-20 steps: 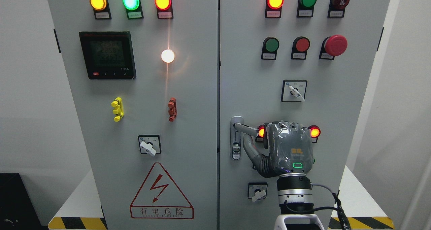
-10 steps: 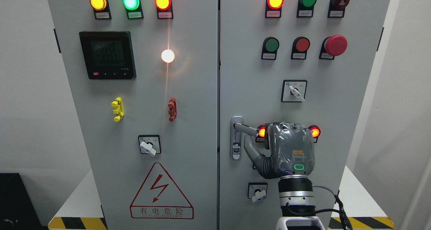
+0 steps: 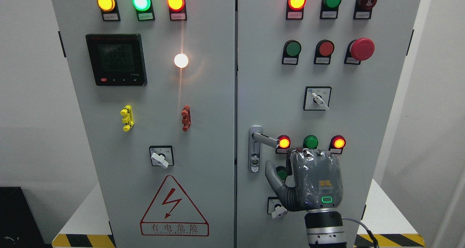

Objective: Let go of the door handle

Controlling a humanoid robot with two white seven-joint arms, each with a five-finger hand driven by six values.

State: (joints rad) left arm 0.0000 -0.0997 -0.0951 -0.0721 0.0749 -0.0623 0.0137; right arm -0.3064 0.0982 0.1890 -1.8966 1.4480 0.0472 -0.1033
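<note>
cabinet [image 3: 203, 131]: big grey two-door box, pretty much fills the view, sits on a white surface [image 3: 85, 213] with yellow/black hazard tape along the near edge

left door [image 3: 152, 106]: black meter [image 3: 116, 59] up top, three lit lamps above it, one bright white lamp [image 3: 181, 60] to the right of the meter, yellow clip [image 3: 126, 118] and red clip [image 3: 185, 117] mid-door, a rotary switch, and the warning triangle [image 3: 174, 207] near the bottom

right door [image 3: 363, 106]: rows of buttons and lamps, red mushroom stop button [image 3: 362, 48] upper right, selector switch [image 3: 317, 98] in the middle

right hand [image 3: 308, 179]: comes up from the bottom right, back of the hand facing the camera, grey with a clear wrap on it, small green light near the wrist. Fingers curled and not gripping anything. Thumb sticks out to the left, below the handle and apart from it. It hides part of the lower buttons and sits just under the three-lamp row

handle [image 3: 264, 139]: left edge of the right door, silver lever on a tall plate, pointing right and tilted a little down. Free, nothing touching it. Its tip ends right at the lit red lamp [image 3: 283, 142]

lamp row: red lit, green lamp [image 3: 310, 142], another red lit, just above the knuckles

left hand: can't see it
</note>
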